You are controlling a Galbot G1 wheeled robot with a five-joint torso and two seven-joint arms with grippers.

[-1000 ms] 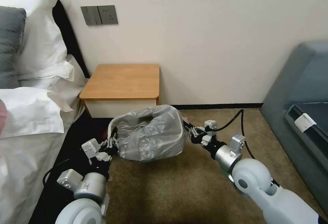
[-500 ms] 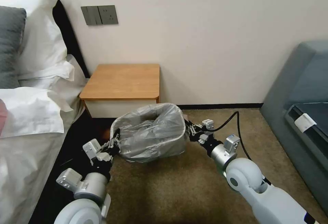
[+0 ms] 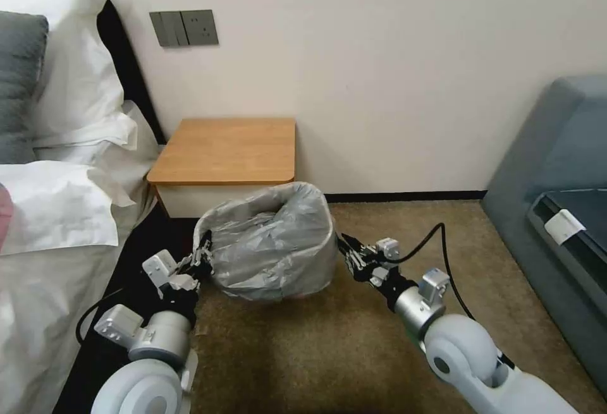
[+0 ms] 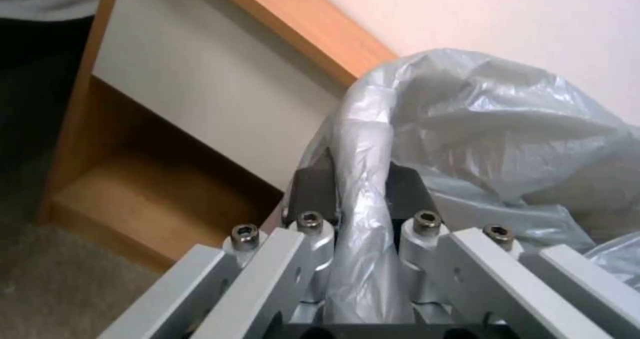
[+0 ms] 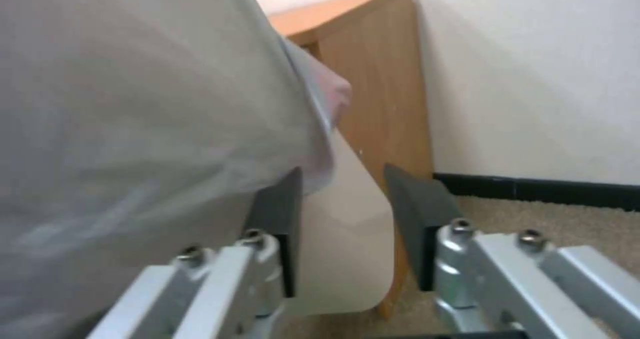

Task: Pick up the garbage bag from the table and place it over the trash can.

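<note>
Two hands: left hand (image 4: 357,199) pinching garbage bag (image 3: 272,243) (rim fold), right hand (image 5: 343,219) spread.

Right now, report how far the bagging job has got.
Done: the crinkled translucent grey garbage bag is off the orange-brown wooden nightstand and draped over the cream-white plastic trash can. In hand: the left gripper pinches the bag's edge; the right gripper is open beside the bin. Left: release that pinched edge.
</note>
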